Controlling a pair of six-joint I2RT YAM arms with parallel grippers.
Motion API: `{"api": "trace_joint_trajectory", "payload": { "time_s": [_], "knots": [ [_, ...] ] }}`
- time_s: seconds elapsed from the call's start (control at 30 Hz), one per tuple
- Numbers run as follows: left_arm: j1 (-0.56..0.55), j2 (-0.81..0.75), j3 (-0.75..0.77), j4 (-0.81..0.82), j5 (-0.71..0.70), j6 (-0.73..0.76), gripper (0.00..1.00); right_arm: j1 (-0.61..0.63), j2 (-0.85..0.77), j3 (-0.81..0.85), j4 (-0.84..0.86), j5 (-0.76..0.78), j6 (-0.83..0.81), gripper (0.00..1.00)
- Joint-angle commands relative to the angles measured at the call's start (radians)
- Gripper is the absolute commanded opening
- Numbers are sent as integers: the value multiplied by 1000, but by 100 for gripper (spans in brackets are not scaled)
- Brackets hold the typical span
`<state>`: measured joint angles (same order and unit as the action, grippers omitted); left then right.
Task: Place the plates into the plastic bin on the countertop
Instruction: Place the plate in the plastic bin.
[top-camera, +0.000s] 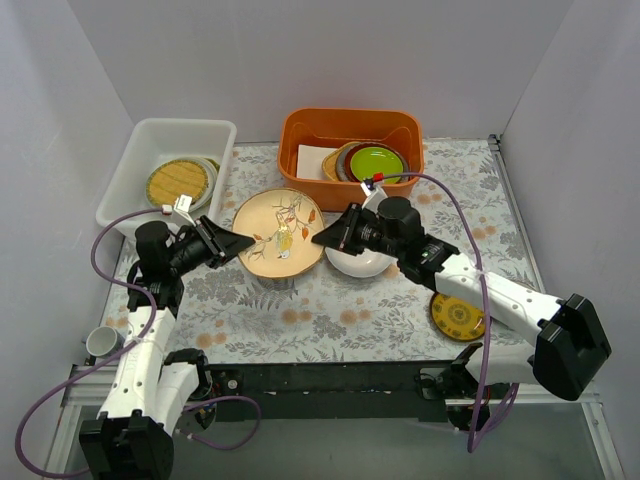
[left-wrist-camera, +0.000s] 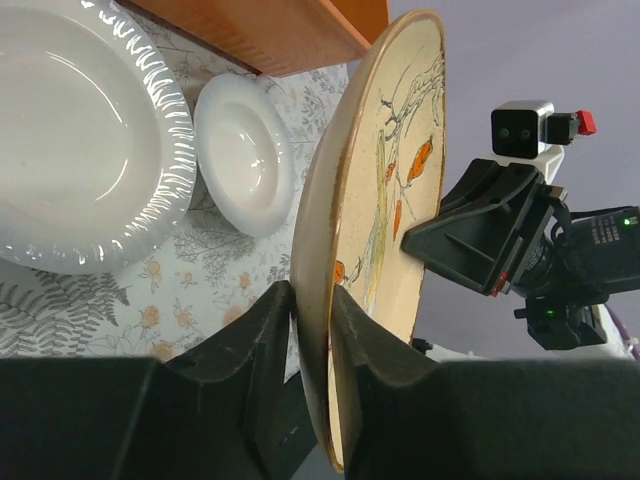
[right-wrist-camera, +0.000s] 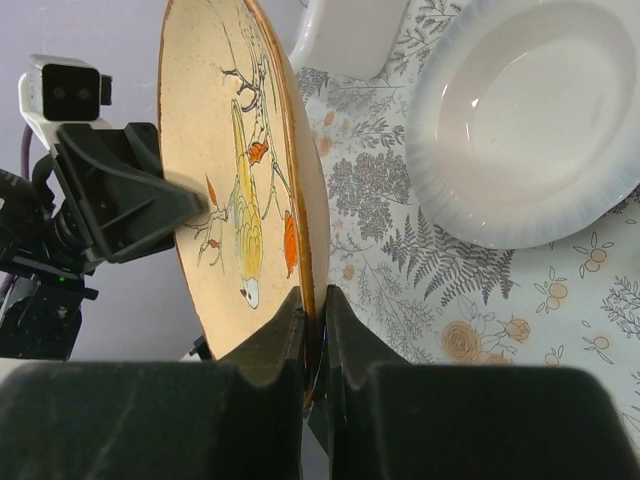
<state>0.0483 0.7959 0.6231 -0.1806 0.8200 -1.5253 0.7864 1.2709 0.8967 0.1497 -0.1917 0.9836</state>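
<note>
Top external view is showing a pale grey tabletop (top-camera: 330, 300) printed with ferns and orange-brown flowers, with two robot arms reaching in from its near edge. At the far left, the white translucent plastic bin (top-camera: 128, 170) is sitting on the tabletop and holding a yellow woven plate (top-camera: 178, 183) on top of other plates. Beside it, at the far centre, an orange tub (top-camera: 300, 135) is holding a lime-green plate (top-camera: 376, 160) stacked with others.

Between the arms, near the middle and well outside the bin, a cream plate (top-camera: 279, 232) painted with a bird on a branch is facing up and appears raised off the surface. The left claw (top-camera: 245, 241) is pinching its left rim, one finger pressing on each face. The right claw (top-camera: 320, 238) is narrowly clamping the opposite rim in the same way.

Under the right arm, a white deep plate (top-camera: 358, 262) is resting on the tabletop. The left wrist view is showing a second, larger white ribbed plate (left-wrist-camera: 80, 130) just beside it.

Near the right arm, a dark brown-gold plate (top-camera: 457, 317) is lying flat. A small mug (top-camera: 103, 341) is sitting at the near left edge.
</note>
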Motion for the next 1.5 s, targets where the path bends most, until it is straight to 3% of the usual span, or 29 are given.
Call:
{"api": "trace_joint_trajectory", "payload": {
  "time_s": [0.0, 0.07, 0.27, 0.3, 0.37, 0.4, 0.47, 0.5, 0.67, 0.87, 1.2, 1.47],
  "knots": [
    [-11, -4, -11, 29, 1, -10, 15, 11, -19, 100, 214, -51, 46, 1],
    [-14, -1, -14, 29, 1, -10, 0, 11, -13, 110, 209, -54, 43, 1],
    [-21, 6, -13, 23, -12, -9, 0, 13, -1, 117, 211, -78, 30, 5],
    [-21, 6, -8, 21, -13, -7, 0, 11, -2, 114, 214, -80, 30, 22],
    [-21, 6, -2, 12, -21, -4, 0, 11, -16, 104, 223, -71, 30, 37],
    [-21, 6, 3, 10, -22, -4, 0, 11, -21, 96, 222, -65, 29, 51],
    [-21, 8, 4, 9, -30, -9, 0, 10, -28, 94, 208, -52, 26, 63],
    [-21, 9, 7, 7, -30, -9, 0, 10, -30, 94, 202, -48, 23, 74],
    [-21, 19, 20, 9, -39, -15, 0, 10, -42, 97, 166, -23, 15, 98],
    [-19, 42, 78, -13, -50, 10, 0, 8, -44, 96, 114, 11, 7, 98],
    [-21, 111, 174, -28, -51, 30, 0, -22, -94, 85, -116, 187, -31, 98],
    [-16, 178, 234, -23, -65, 39, 0, -61, -117, 165, -353, 371, -176, 98]
  ]
}}
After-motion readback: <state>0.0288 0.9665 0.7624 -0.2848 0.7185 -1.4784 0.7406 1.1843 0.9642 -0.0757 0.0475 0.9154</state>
